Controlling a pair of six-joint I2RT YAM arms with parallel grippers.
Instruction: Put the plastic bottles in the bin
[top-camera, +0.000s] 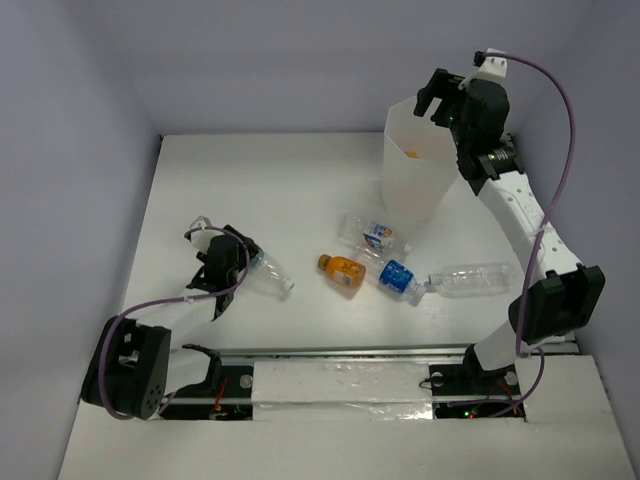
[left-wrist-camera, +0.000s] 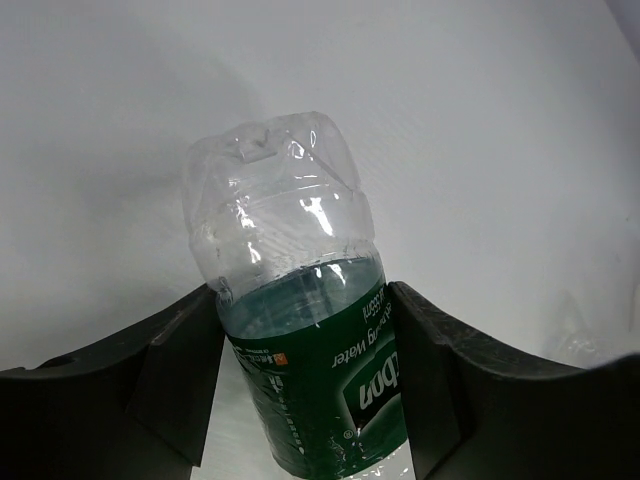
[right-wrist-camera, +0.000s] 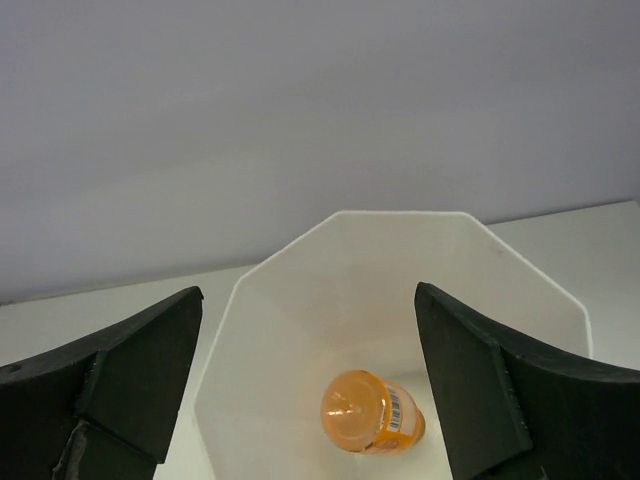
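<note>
Now left gripper (left-wrist-camera: 305, 335) around green-labelled bottle (left-wrist-camera: 285, 230).

looks like a robot lab test cell, not a home: bare white table (top-camera: 270, 190) boxed in w/ plain pale walls (top-camera: 300, 60), left arm (top-camera: 130, 360) & right arm (top-camera: 520, 210) bolted on a metal rail (top-camera: 340, 352) at the near edge, purple cables (top-camera: 574, 115) hanging loose.

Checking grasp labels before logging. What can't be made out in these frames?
- Left wrist: whether the left gripper actually touches the green-label bottle; its lower part is cut off by the bottom edge.
- Right wrist: bin floor around the orange bottle, hidden by the right gripper and the frame edge.
- Top view: print on the blue-label bottle, too small to read.
</note>
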